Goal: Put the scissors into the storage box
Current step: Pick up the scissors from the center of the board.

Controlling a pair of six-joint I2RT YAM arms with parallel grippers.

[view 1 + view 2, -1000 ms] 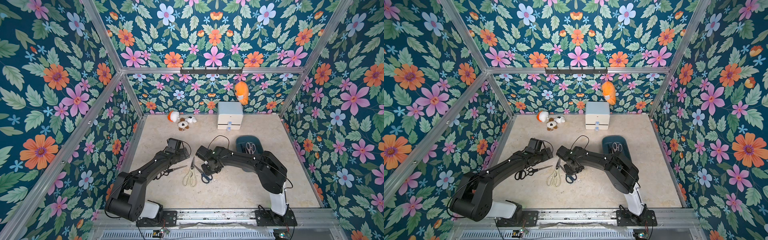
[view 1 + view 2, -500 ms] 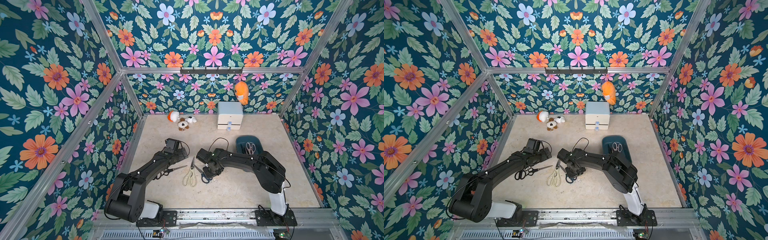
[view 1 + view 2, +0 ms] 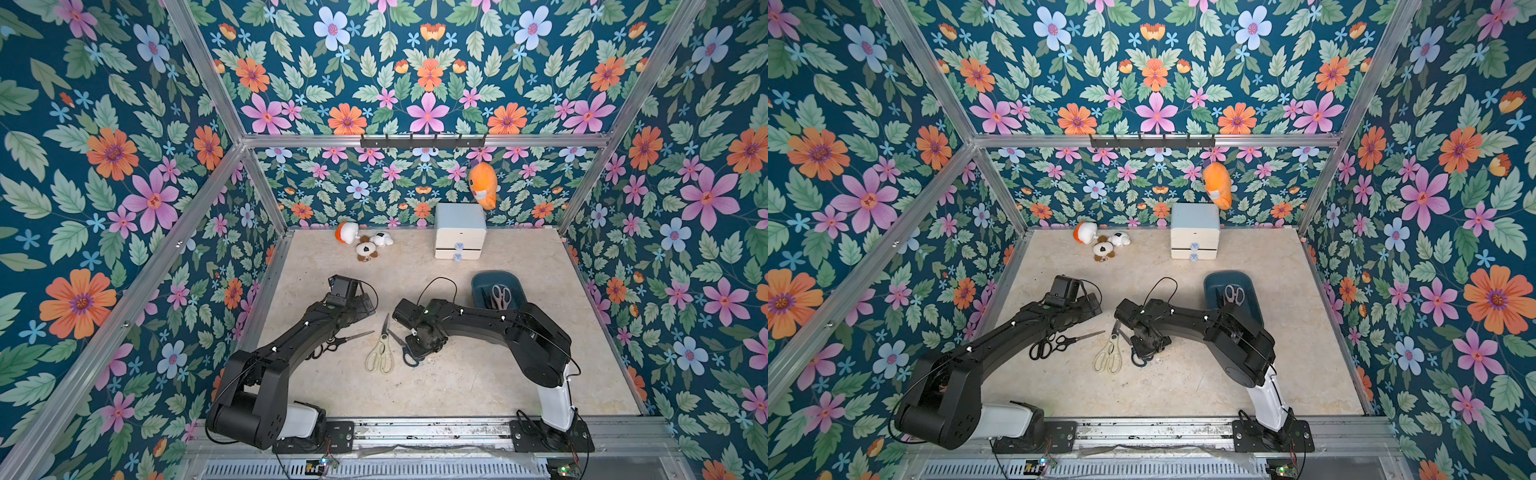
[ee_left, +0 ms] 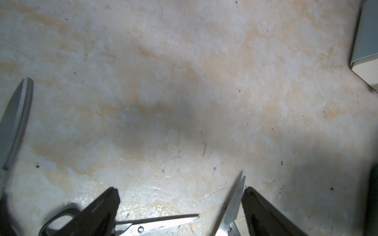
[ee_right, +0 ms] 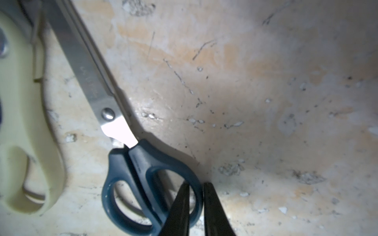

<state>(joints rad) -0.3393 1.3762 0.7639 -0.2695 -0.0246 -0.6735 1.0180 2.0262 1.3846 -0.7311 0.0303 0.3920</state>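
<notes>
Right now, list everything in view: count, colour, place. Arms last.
table: 1, beige, cell floor
box: 1, teal, right side of the table
pinkish-grey scissors: 1, inside the box; dark shape beside it, cannot tell what
cream scissors: 1, mid-table, between the arms
blue scissors: 1, dark blue handles, beside the cream scissors
black scissors: at least 1, maybe 2 overlapping, by the left arm
drawer cabinet: 1, white, back wall
plush toys: 3, small, white, orange, brown; back of the table
hanging plush: 1, orange, on the black hook rail
left gripper: open, above a black scissors blade
right gripper: pinched on a blue scissors handle ring
</notes>
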